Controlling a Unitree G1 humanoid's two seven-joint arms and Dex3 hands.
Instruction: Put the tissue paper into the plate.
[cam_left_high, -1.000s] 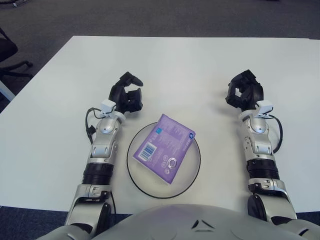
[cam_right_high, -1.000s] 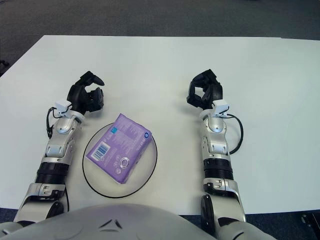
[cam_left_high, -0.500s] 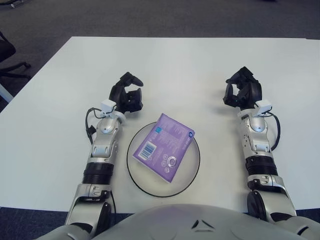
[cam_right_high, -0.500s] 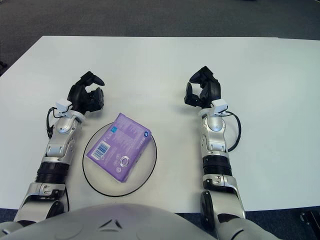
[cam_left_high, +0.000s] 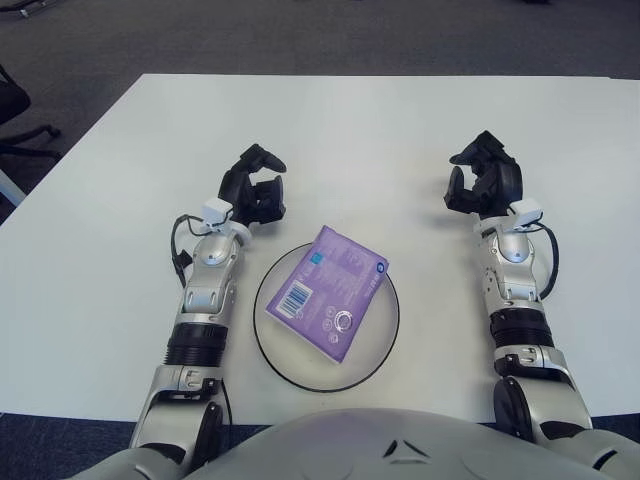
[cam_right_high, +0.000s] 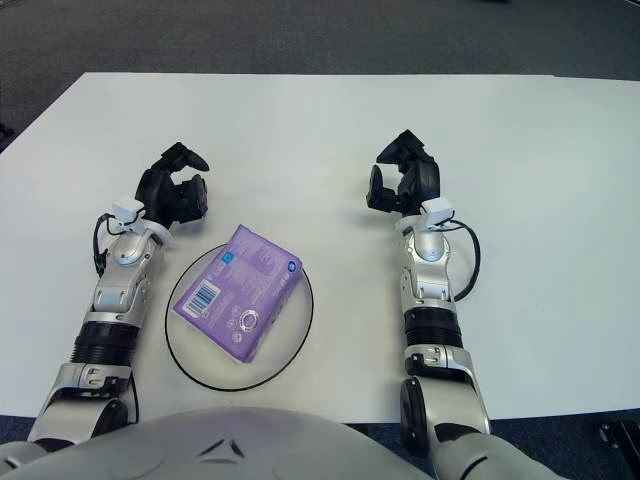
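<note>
Your tissue pack (cam_left_high: 330, 291) is purple and flat. It lies in the plate (cam_left_high: 377, 347), turned a bit so its corners point out. One far corner sticks out a little past the plate's far rim. A white barcode patch is on the pack's left end, and a small round blue mark is near its right corner.

The plate is round and white with a thin dark rim. It sits on the table (cam_left_high: 360, 130) close to the near edge, between your two arms, nearer the left one.

Your left hand (cam_left_high: 252, 190) shows just past the plate's far left side. It does not touch the pack or the plate. Its black fingers are curled in loosely, with a gap between them, and they hold nothing.

Your right hand (cam_left_high: 483, 182) shows well off to the right of the plate, a bit nearer the table's far edge than the left hand. Its fingers are bent too, but they stand apart and hold nothing.

Both silver forearms reach from the near edge of the table toward the far edge, one on each side of the plate. You cannot tell if the arms touch the table top.

Dark carpet (cam_left_high: 300, 35) shows past the far edge of the table.
</note>
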